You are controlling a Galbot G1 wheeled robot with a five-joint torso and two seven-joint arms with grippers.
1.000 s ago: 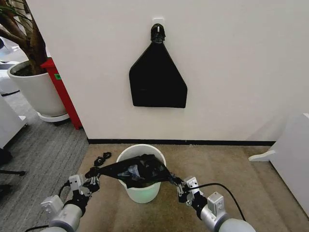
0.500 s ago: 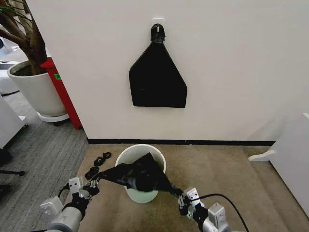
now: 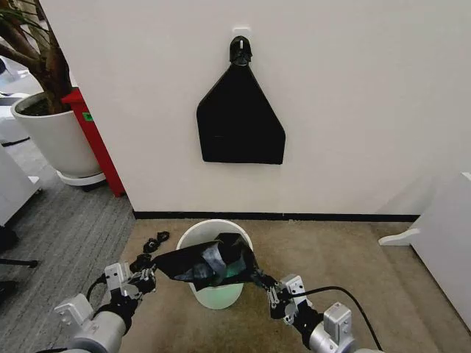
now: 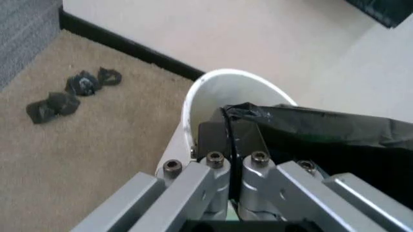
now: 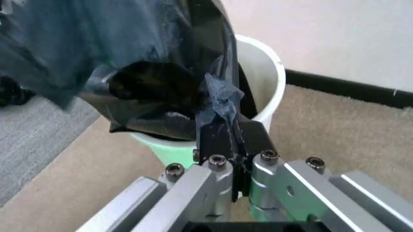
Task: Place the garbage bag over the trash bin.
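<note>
The cream-white trash bin (image 3: 193, 234) stands on the tan carpet close to the wall. The glossy black garbage bag (image 3: 210, 262) hangs stretched across the bin's near rim, held between both grippers. My left gripper (image 3: 144, 274) is shut on the bag's left edge, just left of the bin. My right gripper (image 3: 266, 286) is shut on the right edge, just right of the bin. In the left wrist view the fingers (image 4: 213, 137) pinch the bag (image 4: 322, 135) beside the bin's rim (image 4: 213, 77). In the right wrist view the bag (image 5: 154, 77) billows over the bin (image 5: 270, 77).
A flat black triangular sheet (image 3: 239, 121) hangs from a wall hook above the bin. Small black scraps (image 3: 156, 240) lie on the carpet left of the bin. A large white plant pot (image 3: 55, 140) and a red panel (image 3: 94, 136) stand at left, white furniture (image 3: 441, 235) at right.
Both grippers have moved slightly forward toward the bin with the bag. The bag now sits more over the bin's opening, and its fold has loosened.
</note>
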